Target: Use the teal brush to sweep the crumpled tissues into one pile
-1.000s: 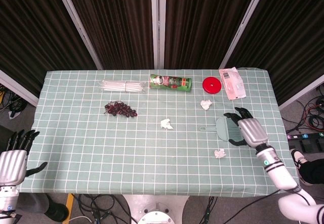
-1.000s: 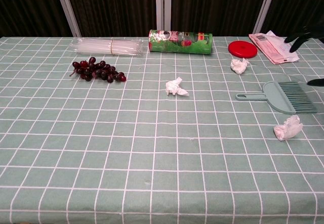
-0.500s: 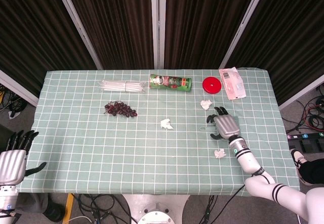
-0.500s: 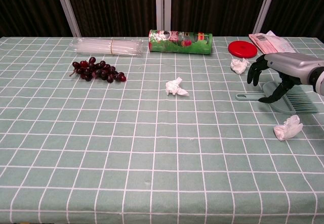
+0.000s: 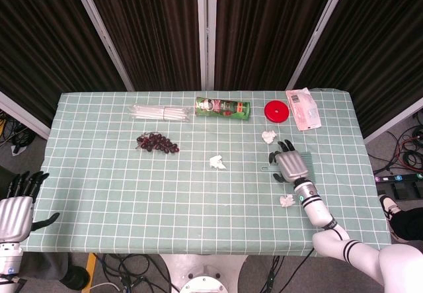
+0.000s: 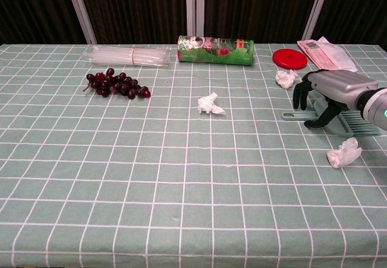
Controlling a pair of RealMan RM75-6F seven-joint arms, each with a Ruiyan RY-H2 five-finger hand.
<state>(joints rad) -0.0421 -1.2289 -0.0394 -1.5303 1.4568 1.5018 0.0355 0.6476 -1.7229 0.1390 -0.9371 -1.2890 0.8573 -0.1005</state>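
The teal brush [image 6: 292,115] lies flat at the table's right side, handle pointing left; its bristles [image 5: 309,163] stick out past my right hand [image 5: 289,165]. My right hand [image 6: 325,95] sits over the brush body with fingers spread and curved down around it, thumb near the handle base; I see no firm hold. Three crumpled tissues lie apart: one mid-table [image 6: 210,104] [image 5: 216,163], one above the brush [image 6: 285,77] [image 5: 268,135], one below it [image 6: 343,153] [image 5: 287,201]. My left hand [image 5: 16,211] hangs off the table's left edge, fingers apart, holding nothing.
Along the far side lie a clear pack of straws [image 5: 161,112], a green can on its side [image 5: 222,107], a red lid [image 5: 277,111] and a plastic packet [image 5: 303,108]. A bunch of dark grapes [image 5: 157,142] lies left of centre.
My right hand has come in from the table's right edge, moved left and settled low over the brush. The tissues, the brush and my left hand have stayed put.
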